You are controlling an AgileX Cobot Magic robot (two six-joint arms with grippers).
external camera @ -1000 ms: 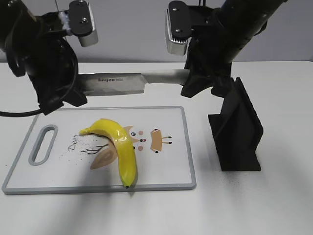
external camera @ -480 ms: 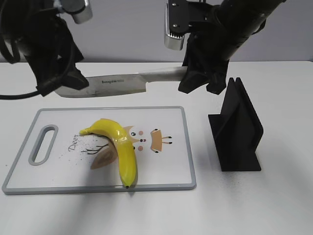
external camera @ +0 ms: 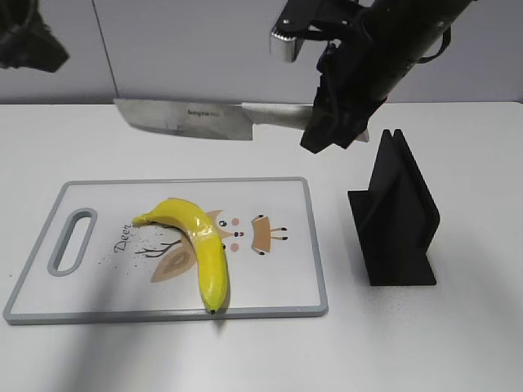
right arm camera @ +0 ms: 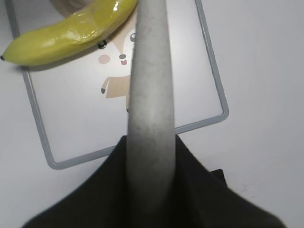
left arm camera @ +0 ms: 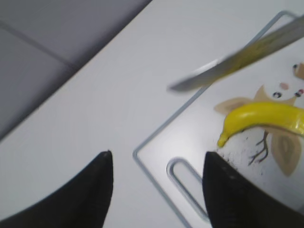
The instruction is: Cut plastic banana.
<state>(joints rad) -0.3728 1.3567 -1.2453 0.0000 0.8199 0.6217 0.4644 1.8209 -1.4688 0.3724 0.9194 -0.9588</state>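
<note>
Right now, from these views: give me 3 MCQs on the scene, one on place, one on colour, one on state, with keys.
1. Where does the banana lie?
A. on the cutting board
B. in the black stand
C. on the bare table

2. What colour is the board's rim?
A. red
B. grey
C. green

3. What is the state of the knife?
A. slotted in the stand
B. lying flat on the board
C. held in the air by the right gripper

Key:
1 A, the banana rests on the board's printed face in all three views.
2 B, a grey border runs around the white board.
3 C, the handle sits in the right gripper and the blade hangs above the table behind the board, touching nothing; the left gripper is open and holds nothing.
</note>
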